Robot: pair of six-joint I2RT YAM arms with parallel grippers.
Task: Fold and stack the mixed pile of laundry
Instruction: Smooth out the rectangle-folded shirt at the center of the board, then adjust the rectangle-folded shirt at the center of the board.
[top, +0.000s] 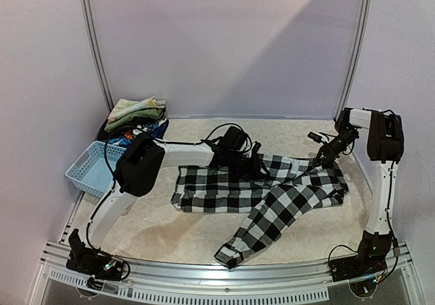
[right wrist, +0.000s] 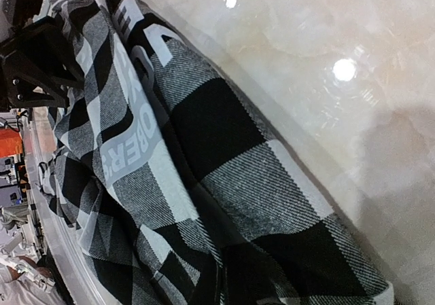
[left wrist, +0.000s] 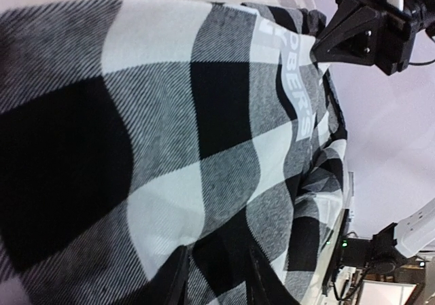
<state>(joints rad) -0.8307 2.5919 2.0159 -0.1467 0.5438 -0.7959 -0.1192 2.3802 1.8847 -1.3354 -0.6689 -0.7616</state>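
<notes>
Pale, marbled worktop (top: pixel 204 240) fills the space between plain lilac-white walls (top: pixel 224 47). On it, right of centre, the black-and-white checked shirt (top: pixel 224 189) lies spread out, rumpled rather than flat; one sleeve (top: pixel 268 220) runs diagonally toward the near edge, its cuff (top: pixel 228 254) the part closest to the arm bases; a grey lettered band (left wrist: pixel 293 87) crosses the cloth (the letters too cut off to read whole). Over the shirt's far edge the left hand (top: pixel 253 164) sits low on the fabric; in its wrist view the two fingers (left wrist: pixel 175 281) stand apart with a dark ridge of cloth between them — whether they pinch it I cannot tell. At the shirt's far right corner the right hand (top: pixel 325 155) is clenched on the fabric, whose folds gather toward its tip. Well apart, in the far left corner, a pale yellow-green floral cloth (top: pixel 136 106) lies folded on top of a dark blue printed piece (top: pixel 143 134); just in front of them, at the left edge, stands a light blue perforated basket (top: pixel 92 168).
</notes>
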